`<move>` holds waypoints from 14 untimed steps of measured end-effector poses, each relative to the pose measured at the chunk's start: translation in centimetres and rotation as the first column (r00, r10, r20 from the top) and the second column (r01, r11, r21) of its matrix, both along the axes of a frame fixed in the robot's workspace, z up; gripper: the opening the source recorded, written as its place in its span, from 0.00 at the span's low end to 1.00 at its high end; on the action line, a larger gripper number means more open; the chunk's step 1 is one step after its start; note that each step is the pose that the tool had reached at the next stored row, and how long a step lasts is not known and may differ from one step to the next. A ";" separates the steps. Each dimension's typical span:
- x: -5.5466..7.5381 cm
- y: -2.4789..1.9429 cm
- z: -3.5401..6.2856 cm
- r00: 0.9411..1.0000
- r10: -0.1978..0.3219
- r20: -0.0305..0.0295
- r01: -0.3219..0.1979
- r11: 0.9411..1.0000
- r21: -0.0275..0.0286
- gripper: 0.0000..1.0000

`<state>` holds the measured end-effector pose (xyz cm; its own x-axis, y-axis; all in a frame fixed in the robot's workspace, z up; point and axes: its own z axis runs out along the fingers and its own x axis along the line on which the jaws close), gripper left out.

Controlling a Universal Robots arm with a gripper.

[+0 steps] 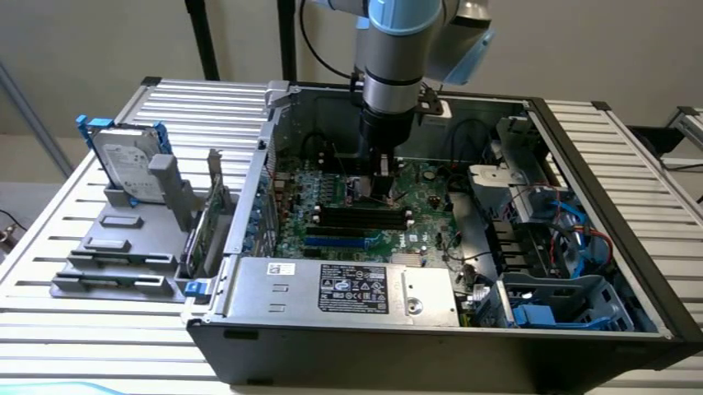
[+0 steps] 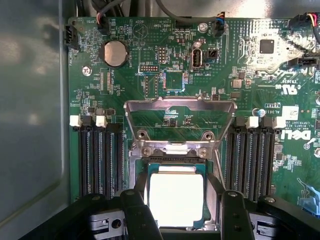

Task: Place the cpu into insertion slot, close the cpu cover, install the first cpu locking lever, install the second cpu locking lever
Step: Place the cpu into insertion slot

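cpu (image 2: 176,200): pale glossy square, seated in insertion slot (image 2: 150,151)

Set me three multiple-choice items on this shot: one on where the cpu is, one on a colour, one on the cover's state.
1. The cpu is: A held up in the air; B in the insertion slot; C set down away from the board.
2. The circuit board around the slot is: A red; B white; C green.
3. The cpu cover is: A open, swung back; B shut over the cpu; C taken off entirely.

Answers: B, its pale face sits inside the socket rim, between the fingers of the open gripper; C, green shows all around the socket; A, the frame sits back over the board, leaving the cpu bare.
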<state>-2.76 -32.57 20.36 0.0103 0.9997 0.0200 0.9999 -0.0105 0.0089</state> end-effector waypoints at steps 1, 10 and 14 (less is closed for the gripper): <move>0.0 0.00 -0.02 1.000 0.000 0.000 0.000 1.000 0.000 0.55; -0.2 0.00 -0.20 1.000 0.000 0.005 0.000 1.000 -0.001 0.55; -0.2 0.00 -0.31 1.000 0.000 0.009 0.000 1.000 -0.001 0.55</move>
<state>-2.97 -32.57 20.05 0.0105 0.9998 0.0192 0.9998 -0.0108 0.0176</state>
